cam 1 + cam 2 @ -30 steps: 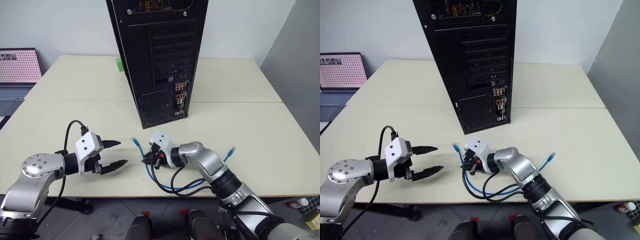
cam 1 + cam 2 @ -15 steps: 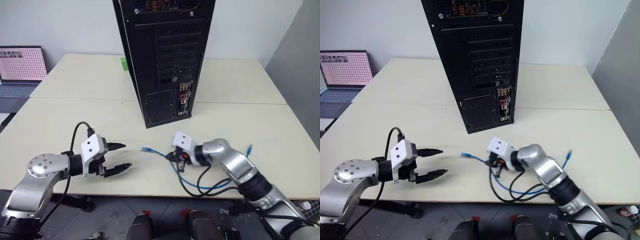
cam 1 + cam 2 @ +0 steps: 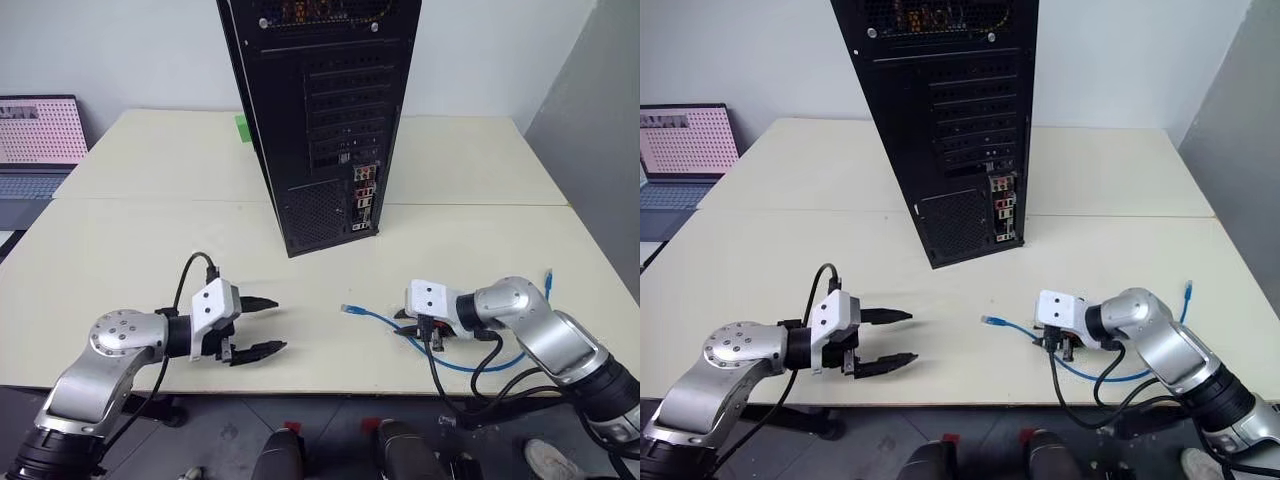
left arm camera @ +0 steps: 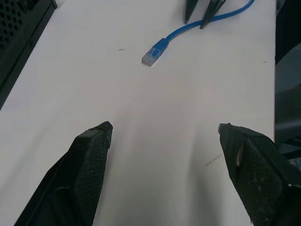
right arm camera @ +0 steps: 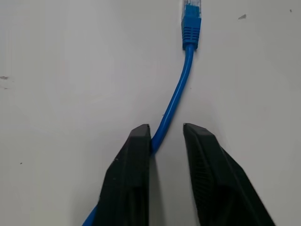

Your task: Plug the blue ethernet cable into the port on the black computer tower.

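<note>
I count one cable (image 3: 375, 318), one tower (image 3: 318, 110) | tower top cut off | left end effector (image 3: 268, 325) released | right end effector (image 5: 164, 141) loosely straddling cable, parted

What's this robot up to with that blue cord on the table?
It is meant to plug the blue ethernet cable into a port on the back of the black computer tower. Nothing is plugged in yet: the cable lies on the table. The right tool has its fingers slightly apart around the cord, a little behind the plug. The left tool hovers open beside it, holding nothing.
</note>
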Controlling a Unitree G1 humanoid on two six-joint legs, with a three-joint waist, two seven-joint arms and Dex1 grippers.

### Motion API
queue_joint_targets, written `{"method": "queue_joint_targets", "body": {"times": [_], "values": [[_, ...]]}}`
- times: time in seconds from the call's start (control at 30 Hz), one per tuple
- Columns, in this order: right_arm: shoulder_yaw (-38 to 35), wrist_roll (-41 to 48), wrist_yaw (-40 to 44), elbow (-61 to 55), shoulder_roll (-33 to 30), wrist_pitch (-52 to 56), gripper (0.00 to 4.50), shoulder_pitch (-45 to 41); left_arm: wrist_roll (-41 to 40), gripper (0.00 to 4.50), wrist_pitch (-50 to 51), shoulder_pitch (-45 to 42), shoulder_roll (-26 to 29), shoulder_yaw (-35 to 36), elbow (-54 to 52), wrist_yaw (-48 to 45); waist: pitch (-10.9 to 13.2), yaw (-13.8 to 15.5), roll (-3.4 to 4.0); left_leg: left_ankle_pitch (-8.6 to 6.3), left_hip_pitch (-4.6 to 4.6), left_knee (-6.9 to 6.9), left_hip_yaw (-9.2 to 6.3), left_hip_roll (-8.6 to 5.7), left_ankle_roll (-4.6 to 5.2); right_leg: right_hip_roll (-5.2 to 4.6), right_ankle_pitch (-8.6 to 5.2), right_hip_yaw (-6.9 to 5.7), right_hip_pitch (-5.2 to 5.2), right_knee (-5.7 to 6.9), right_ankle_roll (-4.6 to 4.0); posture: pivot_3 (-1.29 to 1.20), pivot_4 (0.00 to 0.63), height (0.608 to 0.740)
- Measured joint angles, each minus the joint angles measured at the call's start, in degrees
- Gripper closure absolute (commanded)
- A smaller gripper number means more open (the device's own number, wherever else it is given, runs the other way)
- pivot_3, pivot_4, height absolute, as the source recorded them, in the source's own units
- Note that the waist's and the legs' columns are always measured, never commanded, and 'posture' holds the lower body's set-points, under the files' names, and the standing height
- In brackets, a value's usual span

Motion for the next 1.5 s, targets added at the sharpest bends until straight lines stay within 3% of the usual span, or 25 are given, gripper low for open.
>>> {"method": "queue_joint_targets", "body": {"times": [0.17,0.43,0.67,1.1,1.5], "values": [[-3.73,3.17,-0.78,-0.31,3.84,0.72,1.14,0.77,0.09,0.62,-0.06,-0.01,-0.28,-0.1,-0.03,0.03,0.01,-0.05,-0.01,0.0,0.01,0.0,-0.01,0.01,0.0,0.01,0.0,0.0,-0.01,0.03,0.0,0.0,0.15,0.74],[-5.95,5.84,-8.51,0.24,14.9,2.03,1.14,3.2,0.25,0.62,-0.07,0.08,-1.02,-0.41,-0.65,0.2,0.01,-0.04,-0.01,0.0,0.01,0.01,-0.01,0.02,0.0,0.02,0.01,0.0,0.0,0.05,0.0,0.0,0.15,0.74],[-4.53,3.08,-11.87,4.34,17.47,1.54,1.14,4.88,0.44,0.62,-0.07,-0.45,-1.08,-1.09,-0.61,0.19,0.01,-0.03,-0.01,0.0,0.01,0.01,-0.01,0.02,0.0,0.03,0.01,-0.01,0.0,0.06,0.0,0.0,0.15,0.74],[-3.66,1.71,-12.45,4.56,18.06,0.14,4.37,5.03,2.41,0.62,-1.29,-1.21,-2.73,-1.52,0.39,1.76,0.0,-0.02,-0.01,0.0,0.02,0.02,-0.02,0.02,0.0,0.03,0.01,-0.01,0.01,0.07,0.01,0.0,0.15,0.74],[-3.32,4.31,-6.68,-3.05,15.34,3.61,4.39,1.22,3.89,0.62,-3.21,-8.88,-5.93,-5.83,4.71,-0.44,0.0,-0.01,-0.01,0.0,0.01,0.04,-0.06,0.02,0.0,0.07,0.14,-0.02,0.03,0.08,0.24,0.0,0.15,0.74]]}}
